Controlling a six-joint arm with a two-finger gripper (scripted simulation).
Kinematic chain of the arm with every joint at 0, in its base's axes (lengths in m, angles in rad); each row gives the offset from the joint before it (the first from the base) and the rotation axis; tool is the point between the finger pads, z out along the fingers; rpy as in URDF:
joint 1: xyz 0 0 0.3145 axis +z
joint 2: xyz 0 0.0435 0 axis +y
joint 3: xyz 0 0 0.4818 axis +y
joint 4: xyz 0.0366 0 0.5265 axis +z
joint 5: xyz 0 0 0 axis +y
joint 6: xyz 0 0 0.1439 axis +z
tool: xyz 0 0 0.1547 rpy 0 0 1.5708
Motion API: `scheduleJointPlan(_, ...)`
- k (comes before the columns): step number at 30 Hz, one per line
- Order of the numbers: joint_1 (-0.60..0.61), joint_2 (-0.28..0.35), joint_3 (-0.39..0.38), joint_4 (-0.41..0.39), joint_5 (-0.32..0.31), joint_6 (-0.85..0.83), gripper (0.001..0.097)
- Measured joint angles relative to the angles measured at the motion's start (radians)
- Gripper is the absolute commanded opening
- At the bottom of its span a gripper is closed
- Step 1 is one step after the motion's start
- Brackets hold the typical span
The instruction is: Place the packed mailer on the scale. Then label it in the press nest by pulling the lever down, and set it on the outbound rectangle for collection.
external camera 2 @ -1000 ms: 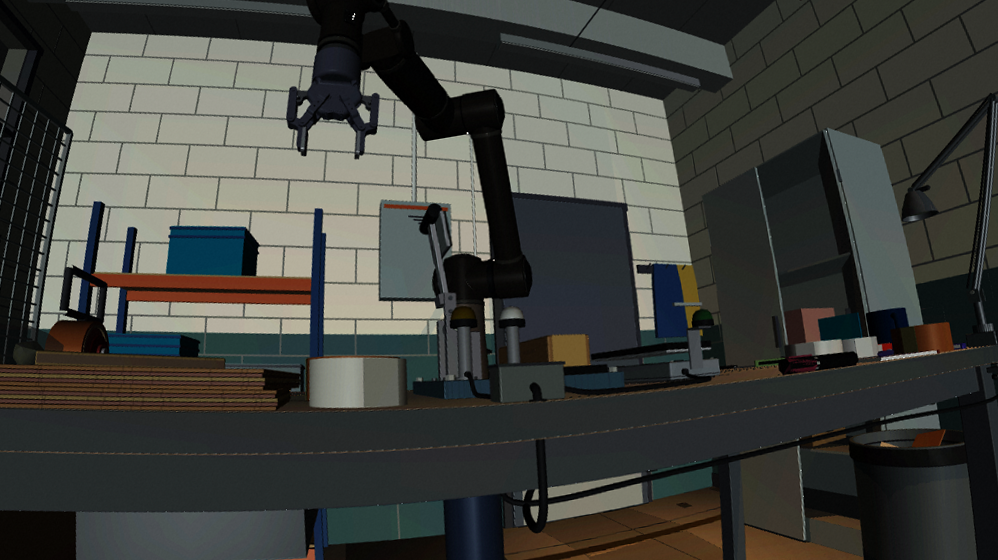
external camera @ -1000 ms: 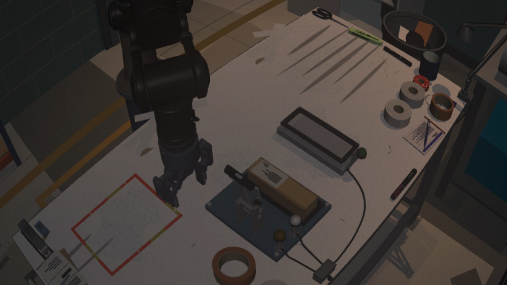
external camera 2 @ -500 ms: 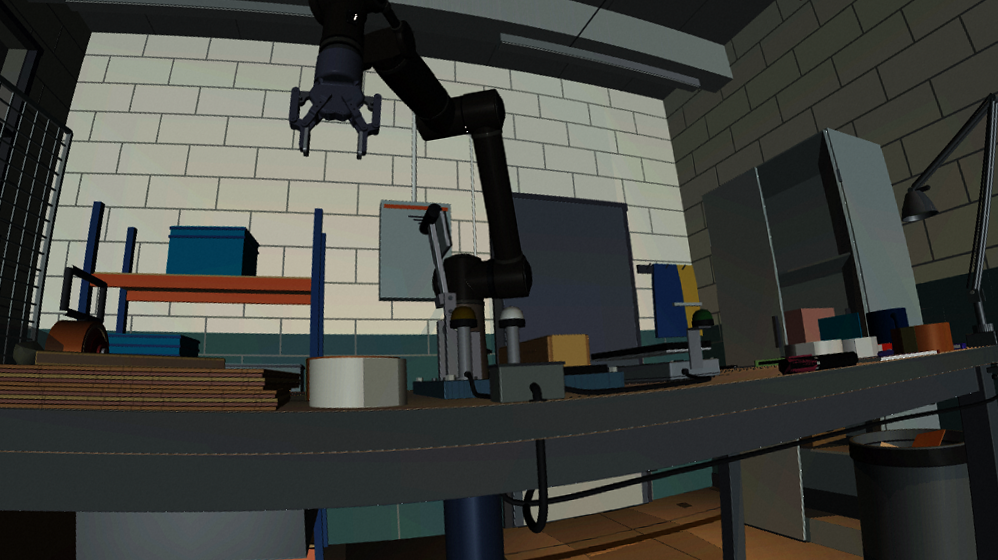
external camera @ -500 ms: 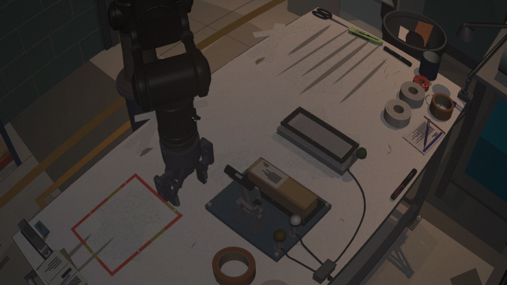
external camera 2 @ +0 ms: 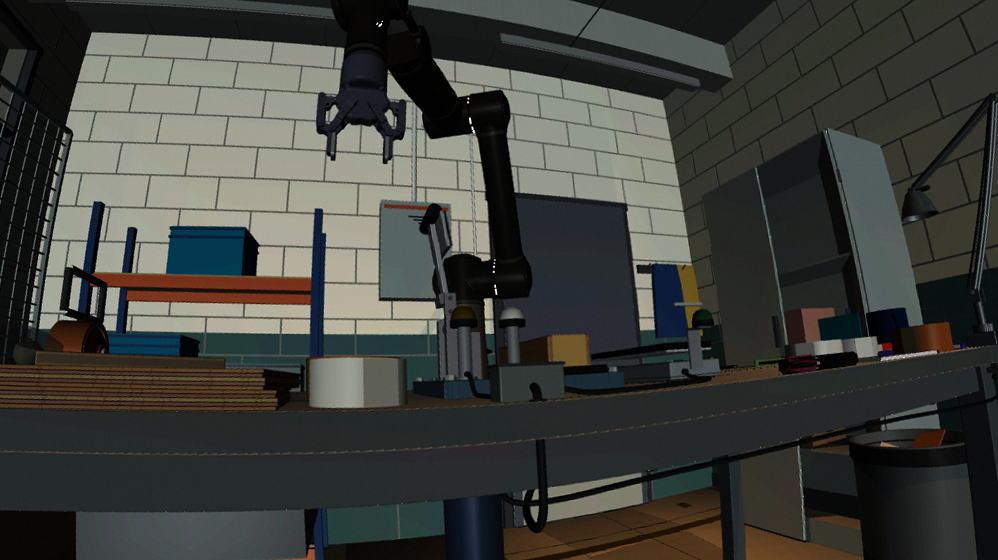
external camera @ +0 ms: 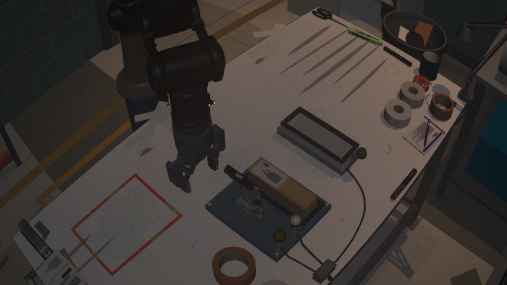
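Partly hidden behind the press in the second side camera, the brown mailer (external camera 2: 556, 349) shows only one end. From above, the mailer (external camera: 282, 186) lies in the nest of the blue-based label press (external camera: 266, 212), a white label on its top. The press lever (external camera: 238, 177) stands raised, its dark handle pointing toward the arm. My gripper (external camera: 194, 169) (external camera 2: 362, 130) hangs high above the table, open and empty, left of the lever and beside the far right corner of the red outbound rectangle (external camera: 127, 223). The scale (external camera: 319, 138) sits empty beyond the press.
Behind the work stand the arm's base (external camera: 136, 88) and the table's far edge. A tape roll (external camera: 234, 265) lies in front of the press, with a cable box (external camera: 323, 270) near the front edge. More rolls (external camera: 405, 102), a cup (external camera: 429, 65) and a marker (external camera: 403, 184) crowd the right side.
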Motion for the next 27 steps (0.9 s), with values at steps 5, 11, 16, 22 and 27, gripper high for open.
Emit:
scheduleJointPlan(5, 0.025, -0.032, 0.048, 0.0, -0.016, 0.025, 0.08)
scheduleJointPlan(11, 0.061, -0.074, 0.111, 0.0, -0.037, 0.061, 0.08)
scheduleJointPlan(16, 0.097, -0.11, 0.163, 0.0, -0.053, 0.097, 0.08)
scheduleJointPlan(22, 0.144, -0.15, 0.221, 0.0, -0.071, 0.143, 0.08)
scheduleJointPlan(27, 0.183, -0.18, 0.262, 0.0, -0.083, 0.183, 0.08)
